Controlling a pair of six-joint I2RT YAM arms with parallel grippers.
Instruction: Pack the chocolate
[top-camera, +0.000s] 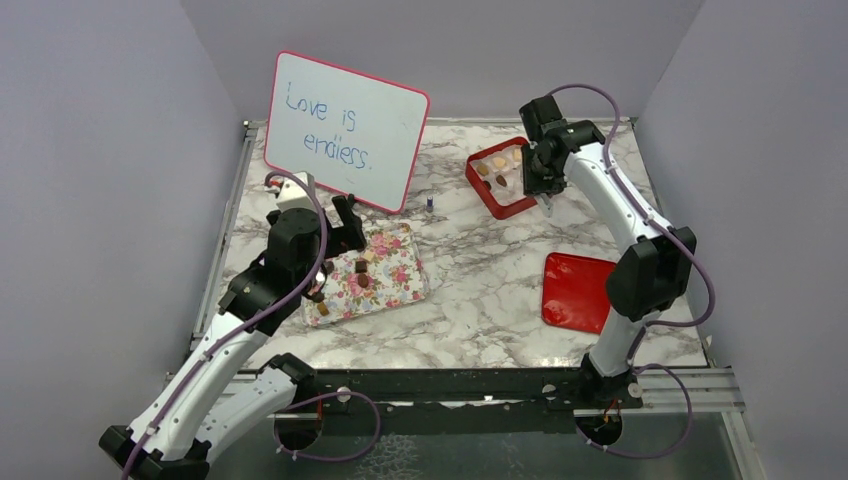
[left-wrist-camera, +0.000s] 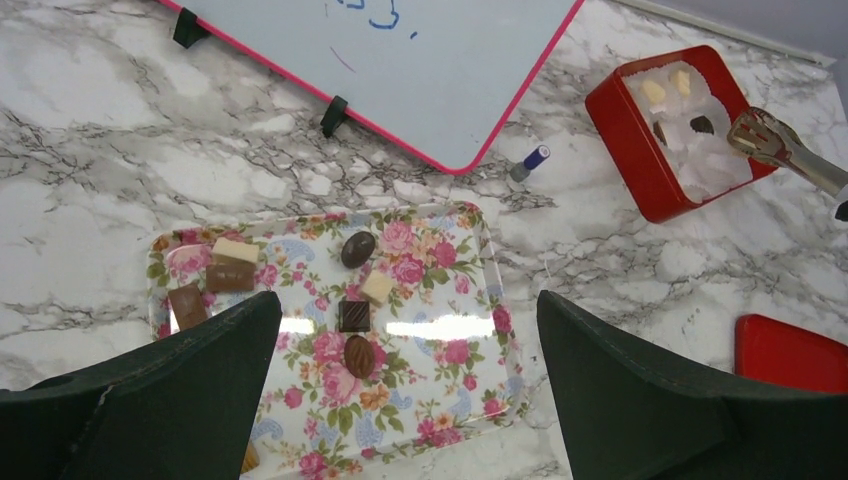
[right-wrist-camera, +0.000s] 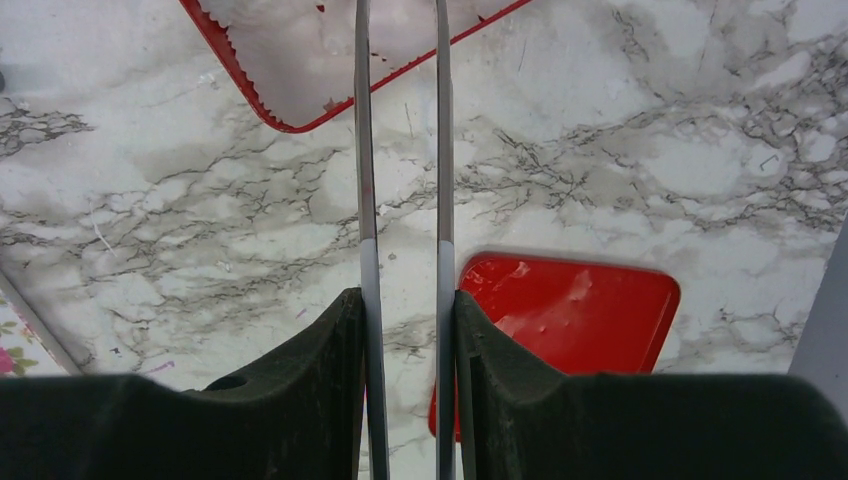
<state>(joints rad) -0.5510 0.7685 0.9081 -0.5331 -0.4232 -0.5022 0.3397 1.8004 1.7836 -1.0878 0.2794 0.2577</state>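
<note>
Several chocolates lie on the pink floral tray (left-wrist-camera: 440, 400): a dark oval one (left-wrist-camera: 357, 249), a pale square one (left-wrist-camera: 377, 287), a dark square one (left-wrist-camera: 353, 315), a brown oval one (left-wrist-camera: 359, 356) and more at the tray's left end (left-wrist-camera: 232, 265). My left gripper (top-camera: 335, 238) hovers open and empty above this tray. A few chocolates (left-wrist-camera: 653, 92) sit in the white lining of the red box (top-camera: 478, 180). My right gripper (right-wrist-camera: 404, 300) is shut on metal tongs (right-wrist-camera: 365, 150), whose tips (left-wrist-camera: 762, 135) are at the box's right side. The tongs' arms stand apart.
A pink-framed whiteboard (top-camera: 345, 130) stands at the back left. A small marker (left-wrist-camera: 529, 163) lies between it and the red box. The red lid (top-camera: 575, 290) lies flat by the right arm. Grey walls enclose the marble table.
</note>
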